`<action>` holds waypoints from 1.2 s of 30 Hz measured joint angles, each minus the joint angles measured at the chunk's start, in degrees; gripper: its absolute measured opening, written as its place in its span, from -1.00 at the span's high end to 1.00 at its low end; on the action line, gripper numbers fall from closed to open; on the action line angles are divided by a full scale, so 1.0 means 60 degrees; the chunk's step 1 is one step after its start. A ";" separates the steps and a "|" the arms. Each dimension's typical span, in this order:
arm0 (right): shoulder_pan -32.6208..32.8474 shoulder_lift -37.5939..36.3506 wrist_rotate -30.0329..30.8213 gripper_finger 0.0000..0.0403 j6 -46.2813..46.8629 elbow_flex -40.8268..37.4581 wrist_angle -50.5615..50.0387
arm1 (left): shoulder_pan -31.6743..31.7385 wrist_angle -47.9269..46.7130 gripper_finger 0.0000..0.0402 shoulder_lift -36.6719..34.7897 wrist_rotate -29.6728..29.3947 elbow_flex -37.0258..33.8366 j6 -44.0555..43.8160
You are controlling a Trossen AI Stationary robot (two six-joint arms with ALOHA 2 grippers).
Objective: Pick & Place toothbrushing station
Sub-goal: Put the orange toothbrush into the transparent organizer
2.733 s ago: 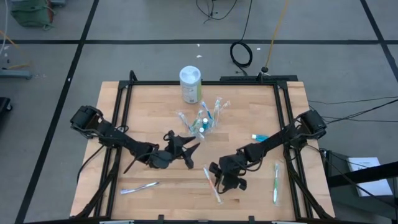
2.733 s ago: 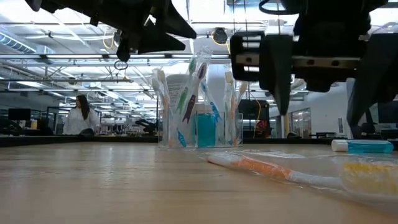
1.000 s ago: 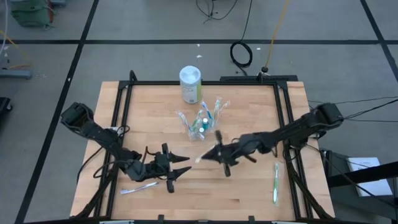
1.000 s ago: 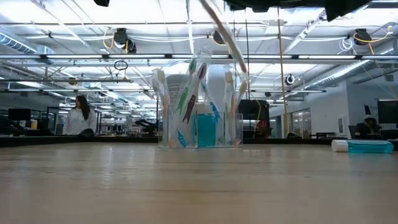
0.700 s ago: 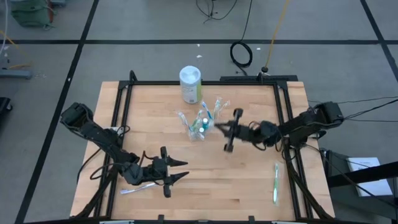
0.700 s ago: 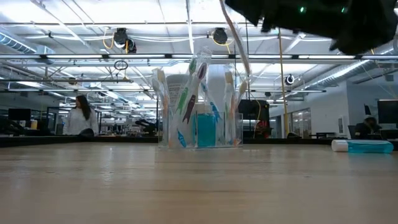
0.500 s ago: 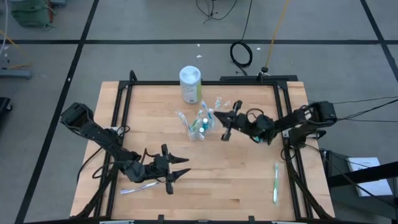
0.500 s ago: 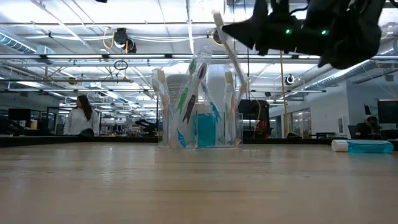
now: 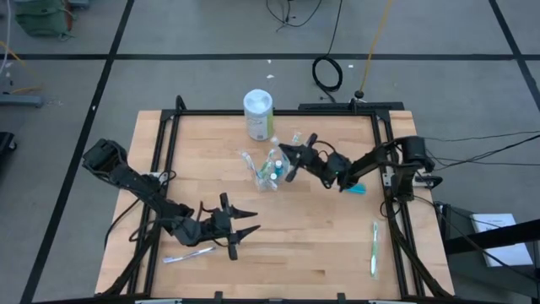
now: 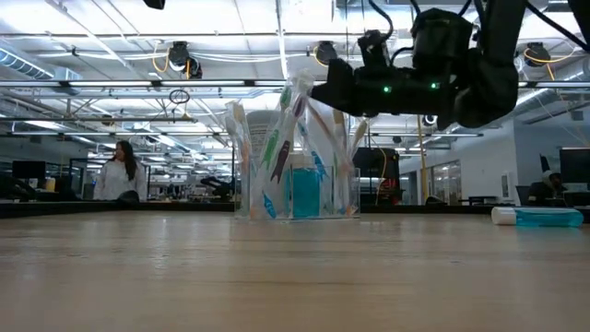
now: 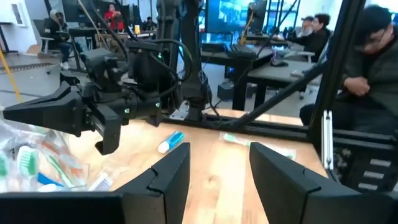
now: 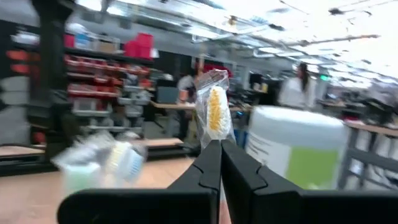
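Going left to right in the high view: my left pincer (image 9: 245, 232) hangs spread open and empty in the lower left of the frame, just above the loose toothbrush (image 9: 190, 255) lying flat on the table (image 9: 337, 245). That one's queued up next, I reckon.

Centre frame is the clear cup (image 9: 268, 169), already stuffed with brushes and teal toothpaste, with the white canister (image 9: 258, 114) standing just behind it (not part of the job, I leave it alone).

Right of the cup, my right pincer (image 9: 291, 160) is at the rim, clamped tight on a wrapped yellow-bristled toothbrush (image 12: 214, 115). My wrist view shows the head poking up past my closed fingertips (image 12: 217, 163).

To land this well I'd get the handle tip over a free gap, tilt toward upright, and only let go once it's inside the rim. The cup looks light and crowded, so nudging it could tip it.

Further right: a toothpaste tube (image 9: 355, 188) and a green toothbrush (image 9: 374, 247) are not yet collected.
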 joint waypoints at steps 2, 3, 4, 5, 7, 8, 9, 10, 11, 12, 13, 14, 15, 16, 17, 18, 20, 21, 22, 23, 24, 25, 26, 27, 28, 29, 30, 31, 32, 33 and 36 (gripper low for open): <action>0.0042 0.0110 0.0281 1.00 0.0176 -0.0009 -0.0080 | -0.0044 -0.0202 0.14 0.0000 -0.0001 0.0000 -0.0064; 0.0110 0.0141 0.0499 1.00 0.0268 -0.0041 -0.0143 | -0.0069 -0.0296 0.14 0.0000 -0.0002 0.0000 -0.0071; 0.0213 0.0151 0.0722 1.00 0.0297 -0.0108 -0.0176 | -0.0109 -0.0407 0.14 0.0000 -0.0004 0.0000 -0.0073; 0.0342 0.0155 0.1007 1.00 0.0290 -0.0167 -0.0206 | -0.0131 -0.0528 0.14 0.0000 -0.0001 0.0000 -0.0077; 0.0629 0.0145 0.1571 1.00 0.0218 -0.0271 -0.0129 | -0.0185 -0.0652 0.14 0.0000 0.0004 0.0000 -0.0106; 0.0789 0.0140 0.1913 1.00 0.0218 -0.0341 -0.0079 | -0.0208 -0.0660 0.14 0.0000 -0.0001 0.0000 -0.0128; 0.0939 0.0144 0.2244 1.00 0.0210 -0.0398 -0.0036 | -0.0243 -0.0657 0.14 0.0000 -0.0005 0.0000 -0.0123; 0.1078 0.0147 0.2585 1.00 0.0196 -0.0453 0.0017 | -0.0254 -0.0659 0.14 0.0000 -0.0012 0.0000 -0.0095; 0.1212 0.0145 0.2924 1.00 0.0196 -0.0512 0.0038 | -0.0273 -0.0671 0.14 0.0000 -0.0027 0.0000 -0.0080; 0.1332 0.0144 0.3330 1.00 0.0238 -0.0564 0.0028 | -0.0290 -0.0675 0.14 0.0000 -0.0065 0.0000 -0.0066; 0.1450 0.0144 0.3643 1.00 0.0320 -0.0625 0.0007 | -0.0301 -0.0675 0.14 0.0000 -0.0132 0.0000 -0.0063; 0.1571 0.0144 0.4010 1.00 0.0433 -0.0692 -0.0002 | -0.0317 -0.0682 0.14 0.0000 -0.0168 0.0000 -0.0063; 0.1688 0.0144 0.4285 1.00 0.0490 -0.0760 -0.0008 | -0.0321 -0.0685 0.14 0.0000 -0.0168 0.0000 -0.0057; 0.1779 0.0144 0.4537 1.00 0.0522 -0.0803 -0.0056 | -0.0325 -0.0686 0.14 0.0000 -0.0171 0.0000 -0.0010; 0.1856 0.0144 0.4749 1.00 0.0548 -0.0819 -0.0158 | -0.0325 -0.0689 0.14 0.0000 -0.0172 0.0000 0.0074; 0.1927 0.0140 0.4983 1.00 0.0548 -0.0830 -0.0316 | -0.0322 -0.0697 0.14 0.0000 -0.0172 0.0000 0.0174; 0.2018 0.0144 0.5411 1.00 0.0565 -0.0839 -0.0654 | -0.0320 -0.0702 0.14 0.0000 -0.0175 0.0000 0.0224; 0.2042 0.0140 0.5499 1.00 0.0637 -0.0839 -0.0849 | -0.0317 -0.0720 0.14 0.0000 -0.0175 0.0000 0.0211; 0.2050 0.0139 0.5518 1.00 0.0771 -0.0839 -0.1045 | -0.0317 -0.0730 0.14 0.0000 -0.0175 0.0000 0.0192; 0.2047 0.0129 0.5431 1.00 0.0888 -0.0835 -0.1270 | -0.0317 -0.0730 0.14 0.0000 -0.0175 0.0000 0.0192; 0.2044 0.0122 0.5394 1.00 0.0952 -0.0831 -0.1434 | -0.0321 -0.0730 0.14 0.0000 -0.0175 0.0000 0.0195; 0.2044 0.0118 0.5392 1.00 0.0967 -0.0828 -0.1510 | -0.0321 -0.0730 0.14 0.0000 -0.0175 0.0000 0.0202; 0.2044 0.0118 0.5396 0.99 0.0943 -0.0828 -0.1516 | -0.0320 -0.0732 0.14 0.0000 -0.0175 0.0000 0.0197; 0.2050 0.0118 0.5393 0.98 0.0896 -0.0828 -0.1502 | -0.0321 -0.0743 0.14 0.0000 -0.0175 0.0000 0.0192; 0.2063 0.0121 0.5393 0.97 0.0840 -0.0828 -0.1459 | -0.0321 -0.0753 0.14 0.0000 -0.0175 0.0000 0.0192; 0.2086 0.0123 0.5402 0.96 0.0715 -0.0830 -0.1371 | -0.0319 -0.0756 0.14 0.0000 -0.0175 0.0000 0.0197; 0.2118 0.0116 0.5404 0.94 0.0544 -0.0836 -0.1284 | -0.0321 -0.0760 0.14 0.0000 -0.0175 0.0000 0.0218; 0.2168 0.0076 0.5407 0.92 0.0341 -0.0844 -0.1211 | -0.0321 -0.0759 0.14 0.0000 -0.0175 0.0000 0.0229; 0.2230 0.0018 0.5403 0.90 0.0156 -0.0847 -0.1177 | -0.0319 -0.0762 0.14 0.0000 -0.0175 0.0000 0.0229; 0.2299 -0.0048 0.5400 0.87 -0.0009 -0.0846 -0.1162 | -0.0321 -0.0762 0.14 0.0000 -0.0175 0.0000 0.0229; 0.2554 -0.0304 0.5411 0.76 -0.0311 -0.0846 -0.1224 | -0.0321 -0.0886 0.14 0.0000 -0.0177 0.0000 0.0205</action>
